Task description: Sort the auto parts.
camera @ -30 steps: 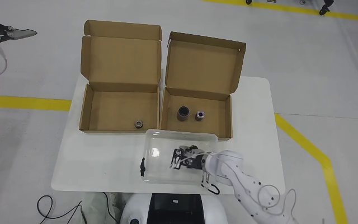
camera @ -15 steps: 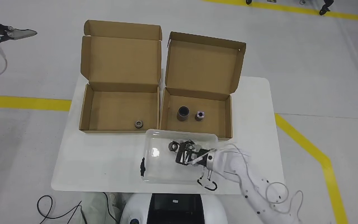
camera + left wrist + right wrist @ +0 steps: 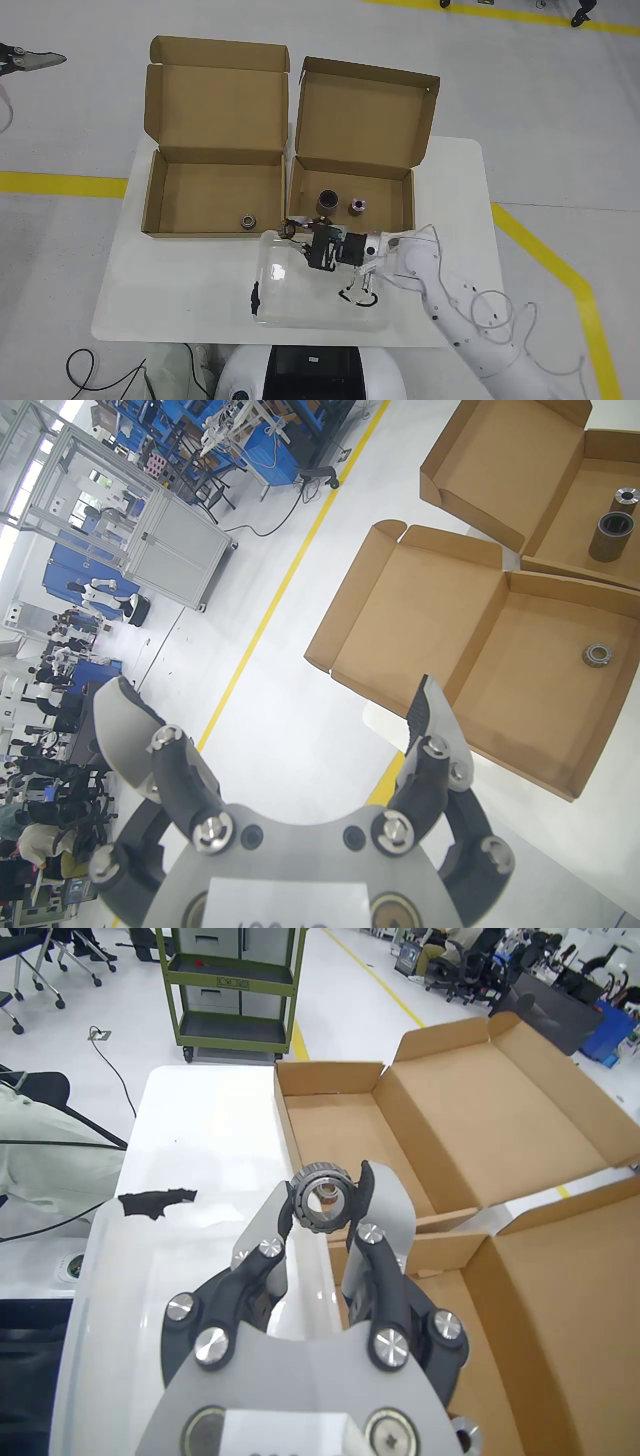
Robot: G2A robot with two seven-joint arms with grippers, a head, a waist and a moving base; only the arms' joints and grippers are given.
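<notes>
**Ring (image 3: 322, 1224) raised out of the tray (image 3: 275, 300) and brought up to the boxes**

Over the last second the right pincer (image 3: 324, 1200) has been lifted clear of the see-through tray and swung toward the two cardboard boxes. It is now held above the tray's far edge, close to where the boxes' front walls meet.

On the white table (image 3: 455, 200) the two open boxes are set side by side, lids folded back, with the tray just in front of them. In the left box (image 3: 200, 195) a matching ring (image 3: 247, 220) is lying flat. In the right box (image 3: 385, 210) a dark sleeve (image 3: 327, 202) and a small silver bush (image 3: 357, 206) are standing upright, near each other.

The toothed metal ring is clamped between the right pincer's pads, its bore facing the wrist camera. The left pincer (image 3: 272, 720) is held off the table's side with its jaws spread apart and nothing between them.

The step in hand is judged to be the carry – the pick is done, the drop is not. Since the ring resembles the one in the left box, it would best be taken on over that box's front wall, lowered near the floor and only then released, so that rolling is avoided.
</notes>
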